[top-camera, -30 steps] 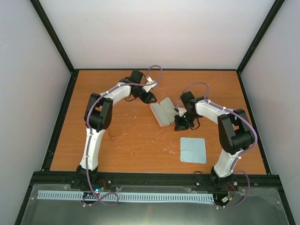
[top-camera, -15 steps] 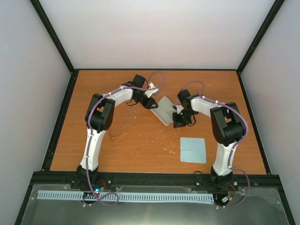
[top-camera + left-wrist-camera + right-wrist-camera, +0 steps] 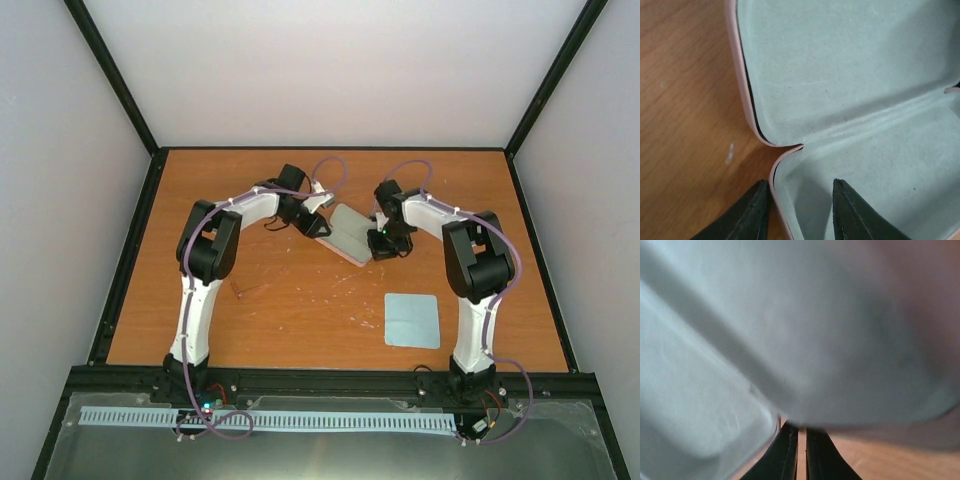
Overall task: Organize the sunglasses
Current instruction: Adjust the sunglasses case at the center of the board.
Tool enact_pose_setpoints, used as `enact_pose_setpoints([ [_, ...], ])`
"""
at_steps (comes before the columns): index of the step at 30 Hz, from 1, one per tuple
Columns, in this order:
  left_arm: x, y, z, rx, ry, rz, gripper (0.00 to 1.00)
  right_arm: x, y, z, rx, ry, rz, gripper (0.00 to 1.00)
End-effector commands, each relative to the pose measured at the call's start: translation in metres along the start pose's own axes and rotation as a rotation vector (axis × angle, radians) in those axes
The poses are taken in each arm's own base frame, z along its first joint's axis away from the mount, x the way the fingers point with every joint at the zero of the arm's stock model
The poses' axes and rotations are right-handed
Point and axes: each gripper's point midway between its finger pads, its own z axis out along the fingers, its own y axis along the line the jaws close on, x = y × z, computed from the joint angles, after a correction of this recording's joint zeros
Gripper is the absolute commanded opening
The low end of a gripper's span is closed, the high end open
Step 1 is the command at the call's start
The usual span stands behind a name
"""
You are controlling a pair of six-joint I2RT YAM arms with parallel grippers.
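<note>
The pink case lies open at mid-table, its grey lining up. My left gripper is at its left end. In the left wrist view my left gripper is open and straddles the case's pink rim, one finger on the wood and one over the lining. My right gripper is at the case's right end. In the right wrist view my right gripper is nearly closed, its tips at the edge of the blurred case. The amber sunglasses lie on the wood near the left arm, faint.
A light blue square cloth lies flat at the front right, beside the right arm's base. Black frame rails border the wooden table on all sides.
Both grippers have closed in on the case from either end. The case has shifted slightly towards the back and turned. The sunglasses and cloth have not moved.
</note>
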Motion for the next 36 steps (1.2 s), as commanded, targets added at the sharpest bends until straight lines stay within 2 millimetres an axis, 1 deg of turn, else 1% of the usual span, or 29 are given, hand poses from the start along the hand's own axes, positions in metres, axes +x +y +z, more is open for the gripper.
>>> enact_pose_setpoints([
  [1, -0.009, -0.019, -0.017, 0.028, -0.034, 0.000, 0.36, -0.041, -0.016, -0.006, 0.088, -0.096, -0.004, 0.08],
  [6, -0.006, -0.026, -0.023, 0.027, -0.042, -0.002, 0.38, -0.063, -0.016, -0.008, 0.102, -0.113, -0.025, 0.08],
  [9, -0.005, -0.032, -0.026, 0.032, -0.046, -0.011, 0.49, -0.073, -0.014, -0.007, 0.093, -0.133, -0.030, 0.09],
  [10, -0.006, -0.034, -0.027, 0.027, -0.047, -0.006, 0.54, -0.075, -0.013, -0.004, 0.089, -0.132, -0.030, 0.09],
  [11, -0.006, -0.037, -0.027, 0.022, -0.046, 0.000, 0.61, -0.077, -0.012, -0.003, 0.082, -0.131, -0.030, 0.09],
  [13, -0.006, -0.042, -0.029, 0.015, -0.049, 0.011, 0.72, -0.080, -0.011, -0.002, 0.077, -0.131, -0.029, 0.09],
  [14, -0.006, -0.044, -0.031, 0.011, -0.052, 0.015, 0.81, -0.081, -0.011, -0.003, 0.076, -0.132, -0.032, 0.09],
  [15, -0.007, -0.045, -0.032, 0.007, -0.055, 0.019, 0.95, -0.081, -0.011, -0.003, 0.081, -0.133, -0.033, 0.09],
  [16, -0.008, -0.045, -0.033, 0.003, -0.059, 0.022, 0.99, -0.080, -0.013, -0.004, 0.091, -0.132, -0.036, 0.09],
  [19, -0.010, -0.043, -0.038, -0.027, -0.067, 0.029, 1.00, -0.078, -0.020, -0.007, 0.129, -0.132, -0.040, 0.11],
  [23, -0.022, -0.038, -0.052, -0.094, -0.105, 0.050, 0.99, -0.080, -0.030, -0.020, 0.177, -0.161, -0.021, 0.14],
  [24, -0.026, -0.038, -0.056, -0.113, -0.116, 0.056, 0.99, -0.081, -0.032, -0.025, 0.186, -0.173, -0.013, 0.18],
  [27, -0.040, -0.033, -0.072, -0.186, -0.156, 0.074, 1.00, -0.079, -0.041, -0.044, 0.221, -0.211, 0.010, 0.25],
  [28, -0.046, -0.032, -0.078, -0.205, -0.171, 0.082, 0.99, -0.078, -0.045, -0.051, 0.237, -0.224, 0.020, 0.31],
  [29, -0.052, -0.033, -0.085, -0.220, -0.189, 0.092, 0.99, -0.076, -0.048, -0.060, 0.247, -0.236, 0.029, 0.34],
  [32, -0.070, -0.040, -0.100, -0.226, -0.241, 0.127, 1.00, -0.063, -0.060, -0.084, 0.286, -0.269, 0.061, 0.40],
  [34, -0.083, -0.049, -0.109, -0.198, -0.271, 0.146, 0.99, -0.048, -0.069, -0.095, 0.301, -0.269, 0.091, 0.40],
  [36, -0.091, -0.059, -0.113, -0.146, -0.281, 0.150, 0.91, -0.027, -0.076, -0.100, 0.301, -0.258, 0.127, 0.37],
])
